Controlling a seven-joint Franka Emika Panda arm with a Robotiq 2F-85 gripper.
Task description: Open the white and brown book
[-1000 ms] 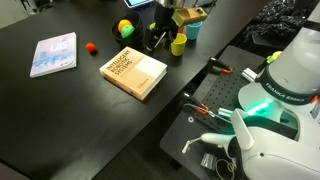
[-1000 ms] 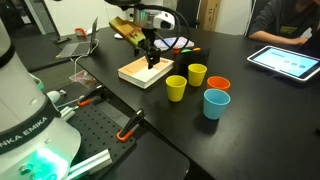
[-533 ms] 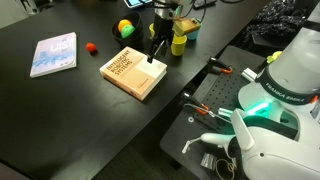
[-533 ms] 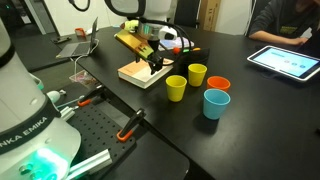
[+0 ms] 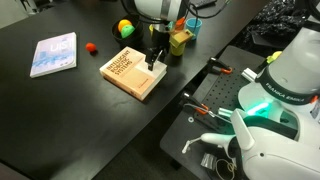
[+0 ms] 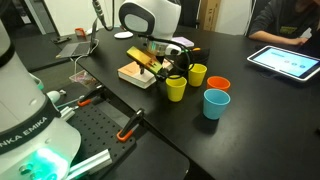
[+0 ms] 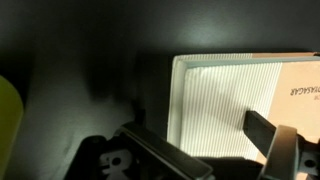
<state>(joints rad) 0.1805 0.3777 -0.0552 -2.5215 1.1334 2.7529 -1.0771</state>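
The white and brown book [image 5: 131,72] lies closed on the black table; it also shows in the exterior view from the other side [image 6: 136,72]. Its white and tan cover has brown lettering. My gripper [image 5: 152,62] [image 6: 158,71] is low at the book's edge nearest the cups. In the wrist view the book's white and tan cover [image 7: 300,90] fills the right side. My gripper [image 7: 212,150] is open, with one finger over the cover and the other off the book on the table side. It holds nothing.
A light-blue book [image 5: 53,53], a red ball [image 5: 90,47] and a yellow-green ball [image 5: 125,28] lie farther off. Two yellow cups [image 6: 176,88] [image 6: 197,74], an orange cup [image 6: 218,85] and a blue cup [image 6: 216,102] stand beside the book. A tablet [image 6: 285,61] lies beyond.
My gripper has come down from above the table to the book's edge near the cups. The book has not moved.
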